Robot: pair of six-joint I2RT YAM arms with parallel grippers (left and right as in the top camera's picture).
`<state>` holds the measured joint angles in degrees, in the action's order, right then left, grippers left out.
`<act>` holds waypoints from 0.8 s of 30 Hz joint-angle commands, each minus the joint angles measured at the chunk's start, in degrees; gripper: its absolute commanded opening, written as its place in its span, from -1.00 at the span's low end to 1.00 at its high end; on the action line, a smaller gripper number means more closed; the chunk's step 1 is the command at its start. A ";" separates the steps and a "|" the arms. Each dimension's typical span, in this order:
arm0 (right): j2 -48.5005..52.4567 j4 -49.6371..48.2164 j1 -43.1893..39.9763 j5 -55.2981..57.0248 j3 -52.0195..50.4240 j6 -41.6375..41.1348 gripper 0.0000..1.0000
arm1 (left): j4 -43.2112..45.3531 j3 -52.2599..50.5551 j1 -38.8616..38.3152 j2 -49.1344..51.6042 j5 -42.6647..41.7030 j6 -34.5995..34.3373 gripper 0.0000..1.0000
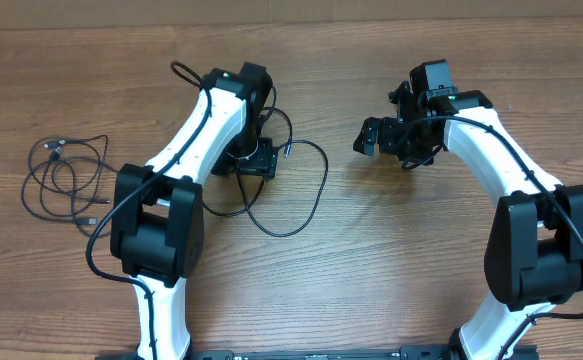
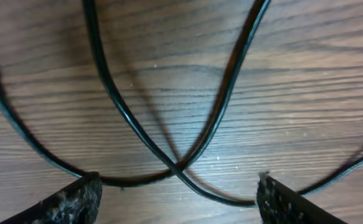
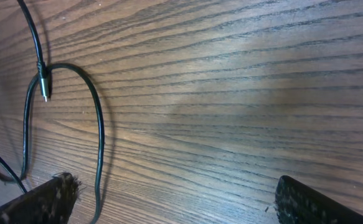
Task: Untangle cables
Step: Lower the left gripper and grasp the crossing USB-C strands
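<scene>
So, overhead view: wooden table (image 1: pixel 391 270) takes up the whole frame; the left arm (image 1: pixel 186 150) reaches up toward 1 o'clock and the right arm (image 1: pixel 501 150) toward 11 o'clock. Two thin black cables on the wood; the looped cable (image 1: pixel 325 180) lies near the middle, swinging out to about 4 o'clock from the left claw (image 2: pixel 178 193); the coiled cable (image 1: pixel 69 185) sits by itself at 9 o'clock, right beside the left arm. Left claw is low over the looped cable, fingers spread wide and pinching nothing; in its wrist view two strands cross on the table right between the fingers. Right claw (image 3: pixel 176 186) is also spread wide with only bare wood between its fingers; the cable is off at its 10 o'clock. Smallest bit: the silver plug tip (image 3: pixel 43 87), lying flat on the table just beside its own loop.
</scene>
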<state>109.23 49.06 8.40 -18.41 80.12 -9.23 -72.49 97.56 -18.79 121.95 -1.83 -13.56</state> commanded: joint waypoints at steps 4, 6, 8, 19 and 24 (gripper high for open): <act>-1.42 -0.17 0.20 0.39 -0.24 -0.11 1.00 | 7.08 -7.17 -0.07 -0.24 -0.13 -1.92 0.72; -1.42 -0.17 0.20 0.39 -0.24 -0.11 1.00 | 10.56 -9.42 -0.07 -0.24 -0.28 -1.92 0.72; -1.42 -0.17 0.20 0.39 -0.24 -0.13 1.00 | 13.90 -11.52 -0.07 -0.24 -1.20 -1.92 0.74; -1.42 -0.22 0.20 0.42 -0.24 -0.11 1.00 | 21.79 -17.38 -0.24 -0.24 -2.73 -2.36 0.60; -1.42 -0.22 0.20 0.39 -0.24 -0.11 1.00 | 24.52 -20.65 -0.76 -0.24 -2.69 -2.32 0.61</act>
<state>109.23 49.08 8.40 -18.41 80.12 -9.26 -49.36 80.73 -18.81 118.26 -1.80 -15.31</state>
